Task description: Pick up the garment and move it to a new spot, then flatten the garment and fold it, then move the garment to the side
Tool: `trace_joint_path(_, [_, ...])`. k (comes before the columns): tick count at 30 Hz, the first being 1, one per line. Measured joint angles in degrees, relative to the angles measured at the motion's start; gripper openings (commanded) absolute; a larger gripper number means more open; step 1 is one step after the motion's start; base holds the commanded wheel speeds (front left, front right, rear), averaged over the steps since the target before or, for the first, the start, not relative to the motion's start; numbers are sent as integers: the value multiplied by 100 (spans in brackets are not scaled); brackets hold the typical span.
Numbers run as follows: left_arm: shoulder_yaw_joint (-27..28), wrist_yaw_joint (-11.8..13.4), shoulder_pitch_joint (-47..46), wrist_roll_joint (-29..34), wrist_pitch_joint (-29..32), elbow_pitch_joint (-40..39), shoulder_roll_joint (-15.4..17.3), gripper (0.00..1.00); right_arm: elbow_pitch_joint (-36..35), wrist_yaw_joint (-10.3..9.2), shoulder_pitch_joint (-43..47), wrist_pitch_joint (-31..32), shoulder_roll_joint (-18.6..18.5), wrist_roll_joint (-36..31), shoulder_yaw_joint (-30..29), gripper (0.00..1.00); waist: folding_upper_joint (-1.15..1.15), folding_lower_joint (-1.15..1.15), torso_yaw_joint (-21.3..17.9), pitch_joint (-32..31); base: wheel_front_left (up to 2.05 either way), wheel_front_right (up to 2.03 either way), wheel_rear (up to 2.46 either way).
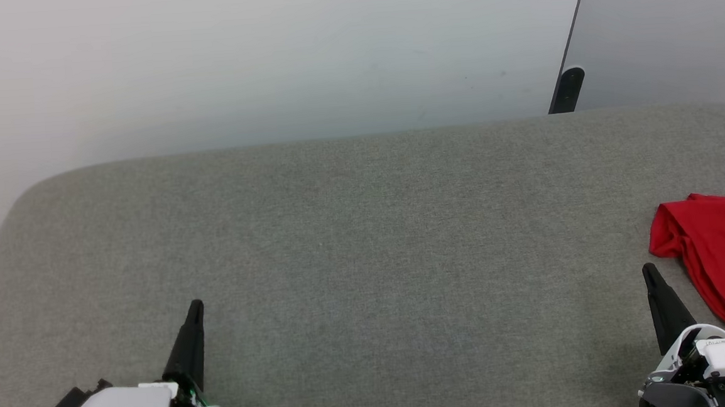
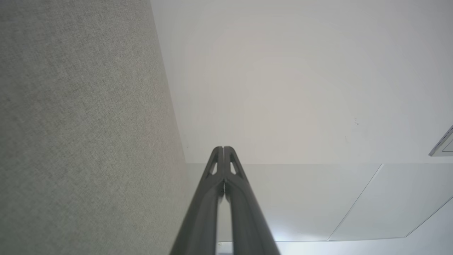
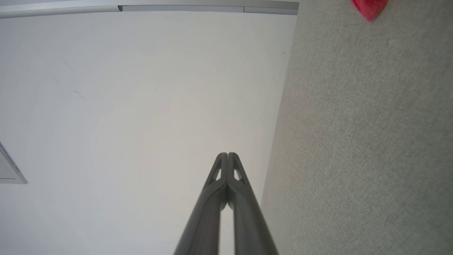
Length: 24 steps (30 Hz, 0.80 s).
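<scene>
My left gripper, right gripper closed, empty; crumpled red fabric garment at grey fabric bench right edge.

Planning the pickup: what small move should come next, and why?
Probably open the right gripper and ease it rightward to the garment. The garment lies bunched on the grey surface just beside that gripper, both grippers are shut and hold nothing, and the left gripper is far off.
</scene>
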Motion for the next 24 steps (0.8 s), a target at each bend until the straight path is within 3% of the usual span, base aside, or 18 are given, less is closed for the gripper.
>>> trace_joint_path(24, [-1, 0, 0, 0, 0, 0, 0, 0, 0, 0, 0, 0, 0, 0, 0, 0, 0, 0, 0, 0, 0, 0, 0])
